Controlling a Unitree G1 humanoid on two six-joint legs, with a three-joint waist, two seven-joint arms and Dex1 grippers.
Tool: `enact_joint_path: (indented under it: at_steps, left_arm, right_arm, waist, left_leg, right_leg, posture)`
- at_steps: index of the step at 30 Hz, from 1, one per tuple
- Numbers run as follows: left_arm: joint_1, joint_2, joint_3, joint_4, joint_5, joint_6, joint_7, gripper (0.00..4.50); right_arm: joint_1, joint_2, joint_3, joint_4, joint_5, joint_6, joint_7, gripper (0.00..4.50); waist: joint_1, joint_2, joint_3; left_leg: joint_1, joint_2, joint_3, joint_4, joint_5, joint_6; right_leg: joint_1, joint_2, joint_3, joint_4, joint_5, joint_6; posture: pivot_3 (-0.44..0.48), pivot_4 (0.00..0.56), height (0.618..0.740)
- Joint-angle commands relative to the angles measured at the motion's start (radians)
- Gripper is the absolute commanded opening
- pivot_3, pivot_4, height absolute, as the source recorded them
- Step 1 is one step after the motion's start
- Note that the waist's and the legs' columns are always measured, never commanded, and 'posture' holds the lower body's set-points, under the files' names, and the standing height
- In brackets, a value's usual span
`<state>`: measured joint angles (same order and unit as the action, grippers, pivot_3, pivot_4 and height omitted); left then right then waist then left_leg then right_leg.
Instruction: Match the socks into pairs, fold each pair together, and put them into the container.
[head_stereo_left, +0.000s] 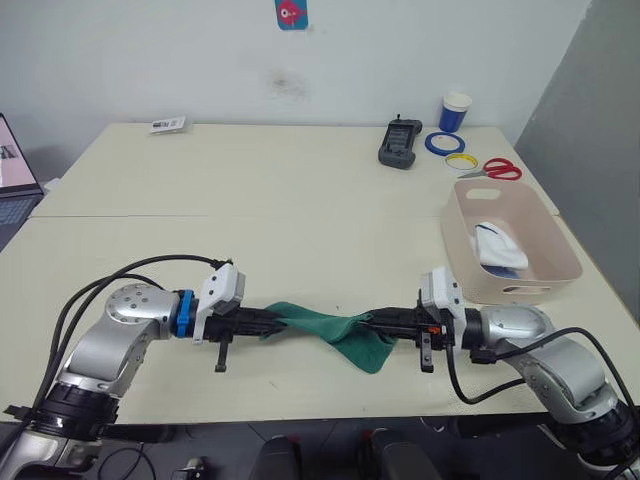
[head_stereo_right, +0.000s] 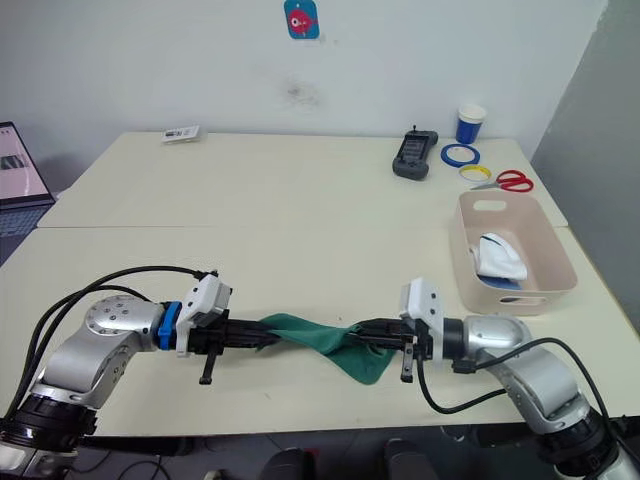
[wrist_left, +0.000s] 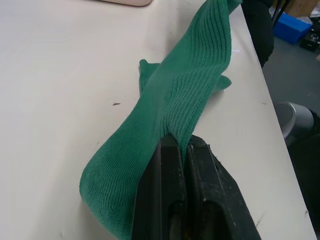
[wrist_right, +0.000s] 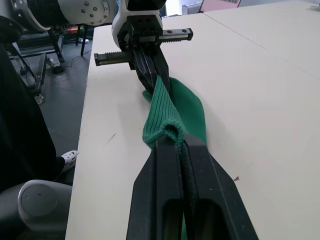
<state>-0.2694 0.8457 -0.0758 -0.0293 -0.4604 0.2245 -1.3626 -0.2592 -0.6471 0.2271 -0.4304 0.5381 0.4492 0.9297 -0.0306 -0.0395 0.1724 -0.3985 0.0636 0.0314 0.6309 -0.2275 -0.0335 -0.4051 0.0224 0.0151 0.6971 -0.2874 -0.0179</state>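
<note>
Stretching between the two claws near the front edge of the cream desk (head_stereo_left: 300, 210) is dark green ribbed sock fabric (head_stereo_left: 335, 330), with a loose fold sagging onto the desk just beside the right claw. The left claw (head_stereo_left: 268, 322) has its black fingers pressed together on one end of the green fabric, and the right claw (head_stereo_left: 385, 322) is likewise clamped on the other end, its fingers pinching a rolled cuff. Whether the fabric is one sock or two laid together cannot be told. The two claws face each other, level with the desk top and close above it. Well apart from them, toward the right edge of the desk, sits the pale pink rectangular plastic bin (head_stereo_left: 560, 250) with a slot handle, holding a folded bundle of white and light blue socks (head_stereo_left: 497, 248). Farther back stand a blue-and-white paper cup (head_stereo_left: 455, 112), red-handled scissors (head_stereo_left: 495, 169) and a dark handheld device (head_stereo_left: 399, 144)
</note>
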Motion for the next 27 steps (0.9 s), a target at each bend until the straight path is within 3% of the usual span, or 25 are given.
enact_joint_path:
  at_steps: [1, 3, 11, 23, 27]
  left_arm:
    - [0.028, 0.018, 0.008, -0.016, 0.067, -0.126, -0.026, 0.0]
    - [0.057, 0.003, 0.004, -0.028, 0.086, -0.163, -0.012, 0.0]
    - [0.099, 0.011, 0.021, -0.031, 0.092, -0.188, -0.023, 2.02]
    - [0.074, -0.001, 0.033, 0.04, 0.108, -0.227, -0.019, 2.02]
    - [0.069, 0.008, 0.039, 0.04, 0.085, -0.198, -0.035, 0.79]
  right_arm:
    - [-0.02, -0.001, -0.007, -0.015, -0.02, -0.021, 0.026, 0.03]
    - [-0.019, 0.004, 0.006, -0.014, -0.04, -0.031, 0.033, 0.03]
    - [0.001, 0.003, 0.018, -0.043, -0.046, -0.019, 0.062, 0.0]
    - [0.002, 0.007, 0.003, -0.046, -0.027, 0.013, 0.063, 0.0]
    - [0.005, 0.005, 0.003, -0.051, -0.026, 0.02, 0.064, 0.0]
  waist:
    - [0.0, 0.0, 0.0]
    - [-0.001, 0.0, 0.0]
    - [0.002, 0.0, 0.0]
    - [0.001, 0.0, 0.0]
    - [0.001, 0.0, 0.0]
  left_leg:
    - [0.0, 0.0, 0.0, 0.0, 0.0, 0.0]
    - [0.001, 0.0, 0.0, 0.0, 0.0, 0.0]
    - [0.0, 0.0, 0.0, 0.0, 0.0, 0.0]
    - [0.0, 0.0, 0.0, 0.0, 0.0, 0.0]
    - [0.0, 0.0, 0.0, 0.0, 0.0, 0.0]
  right_leg:
    - [0.0, 0.0, 0.0, 0.0, 0.0, 0.0]
    - [0.0, 0.0, 0.0, 0.0, 0.0, 0.0]
    - [0.0, 0.0, 0.0, 0.0, 0.0, 0.0]
    - [0.0, 0.0, 0.0, 0.0, 0.0, 0.0]
    - [0.0, 0.0, 0.0, 0.0, 0.0, 0.0]
  posture:
    - [0.0, 0.15, 0.74]
    - [0.0, 0.15, 0.74]
    - [0.0, 0.15, 0.74]
    - [0.0, 0.15, 0.74]
    - [0.0, 0.15, 0.74]
